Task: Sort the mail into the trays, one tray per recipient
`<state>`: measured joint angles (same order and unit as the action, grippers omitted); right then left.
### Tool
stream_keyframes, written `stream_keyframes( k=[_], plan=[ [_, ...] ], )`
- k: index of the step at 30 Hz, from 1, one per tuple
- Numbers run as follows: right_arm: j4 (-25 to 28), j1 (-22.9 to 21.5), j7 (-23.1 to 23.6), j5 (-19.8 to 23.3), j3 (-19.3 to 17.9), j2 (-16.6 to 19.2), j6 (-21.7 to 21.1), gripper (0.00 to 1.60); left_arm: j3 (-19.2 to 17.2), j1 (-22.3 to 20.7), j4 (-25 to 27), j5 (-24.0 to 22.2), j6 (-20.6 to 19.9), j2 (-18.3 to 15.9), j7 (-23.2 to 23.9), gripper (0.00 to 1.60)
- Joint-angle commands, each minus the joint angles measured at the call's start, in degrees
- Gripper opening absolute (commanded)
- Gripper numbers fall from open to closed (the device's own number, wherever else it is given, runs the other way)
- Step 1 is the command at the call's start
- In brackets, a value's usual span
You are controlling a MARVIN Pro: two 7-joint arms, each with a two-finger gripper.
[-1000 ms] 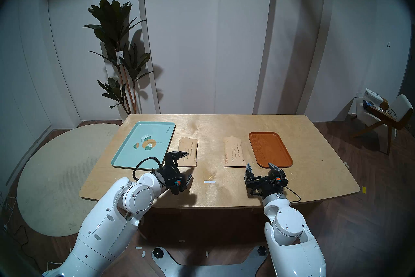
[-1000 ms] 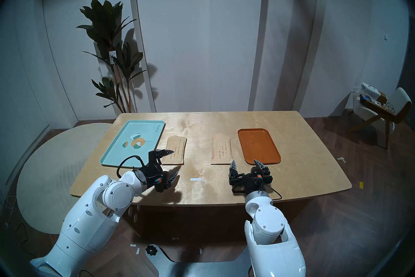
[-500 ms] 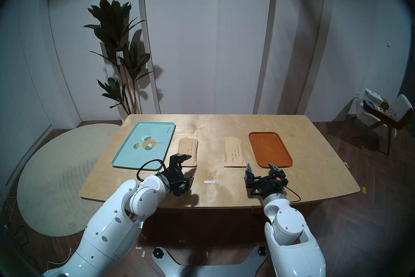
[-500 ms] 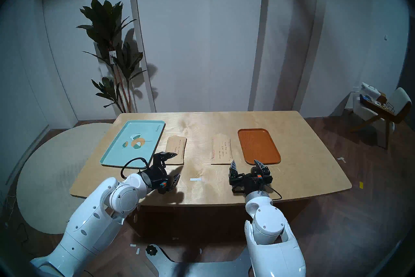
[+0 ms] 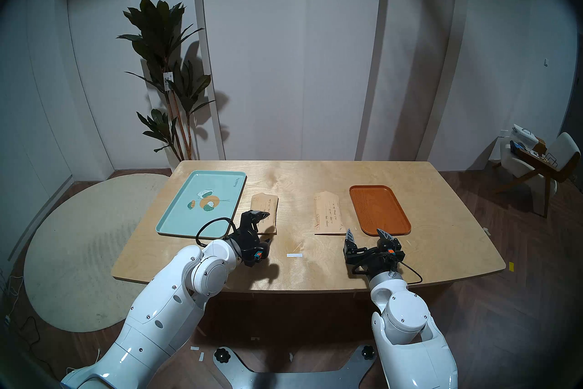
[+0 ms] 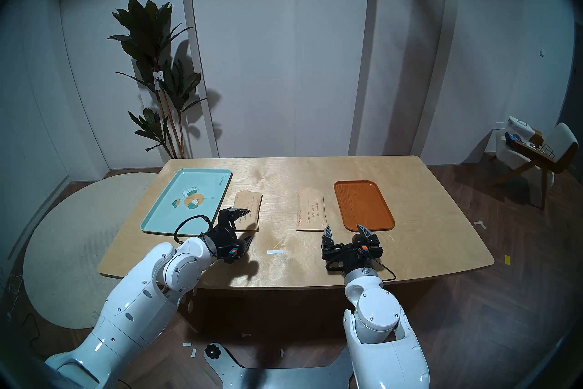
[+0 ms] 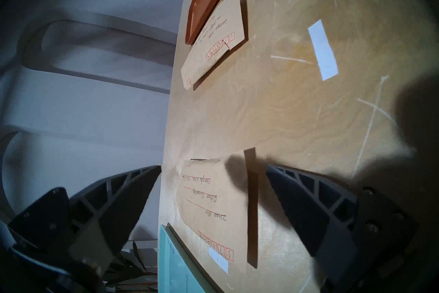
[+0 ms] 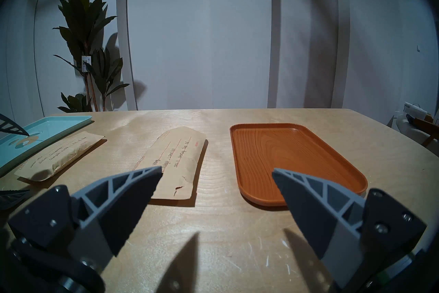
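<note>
On the wooden table [image 5: 293, 271], two tan envelopes lie flat between two trays. The green tray [image 5: 176, 214] sits toward ten o'clock of the table's middle, and the left envelope [image 5: 268, 205] lies just beside its right edge, apart from it or barely touching; I cannot tell which. The right envelope [image 5: 328, 213] lies toward two o'clock, just beside the orange-brown tray [image 5: 380, 210], with a narrow strip of table between them. Both trays hold nothing.

The left gripper [image 5: 264, 229] hangs over the near end of the left envelope, turned on its side, its jaws spread wide and holding nothing. In the left wrist view the two dark fingers [image 7: 308, 192] stand on either side of that envelope's near end, with handwriting and red boxes showing between them.

The right gripper [image 5: 367, 232] hovers at the table's five o'clock, short of the right envelope's near edge, its jaws wide apart and empty. A white tape strip [image 5: 294, 255] lies at six o'clock between the two arms.
</note>
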<state>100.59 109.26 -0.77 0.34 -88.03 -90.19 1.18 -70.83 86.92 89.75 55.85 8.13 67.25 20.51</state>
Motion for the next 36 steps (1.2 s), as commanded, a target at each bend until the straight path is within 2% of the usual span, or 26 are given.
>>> stream_keyframes(
  k=[1, 7, 11, 12, 13, 18, 21, 29, 36],
  plan=[
    [1.35, -0.13, 0.00, -0.01, 0.01, -0.01, 0.18, 1.60, -0.65, -4.79, -4.58, 0.92, 0.61, 0.02, -0.50, 1.60],
    [1.37, -0.12, 0.00, -0.01, 0.01, -0.01, 0.17, 1.60, -0.96, -7.08, -6.99, 0.45, 1.94, 0.36, -0.27, 1.60],
    [1.38, -0.11, 0.00, -0.01, 0.01, -0.01, 0.16, 1.60, -1.61, -8.45, -8.51, -1.86, 4.72, 0.27, 0.87, 1.60],
    [1.37, -0.12, 0.00, -0.01, 0.01, -0.01, 0.16, 1.60, -1.95, -8.61, -8.73, -3.07, 6.24, 0.15, 0.87, 0.95],
    [1.37, -0.12, 0.00, -0.01, 0.01, -0.01, 0.16, 1.60, -2.17, -8.76, -8.78, -3.60, 6.68, 0.15, 1.38, 0.00],
    [1.34, -0.13, 0.00, -0.01, 0.01, -0.01, 0.18, 1.60, -2.57, -9.21, -8.97, -4.32, 8.79, -0.20, 1.50, 0.00],
    [1.32, -0.14, 0.00, -0.01, 0.01, -0.01, 0.19, 1.60, -2.86, -9.48, -9.21, -3.54, 9.17, -0.33, 0.06, 0.00],
    [1.18, -0.22, 0.00, -0.01, 0.01, -0.01, 0.25, 1.60, -4.58, -11.46, -10.04, -0.10, 7.91, 0.64, -8.20, 0.00],
    [1.08, -0.28, 0.00, -0.01, 0.01, -0.01, 0.28, 1.60, -5.40, -15.79, -11.22, 1.96, 7.52, 1.60, -11.98, 0.00]
  ],
)
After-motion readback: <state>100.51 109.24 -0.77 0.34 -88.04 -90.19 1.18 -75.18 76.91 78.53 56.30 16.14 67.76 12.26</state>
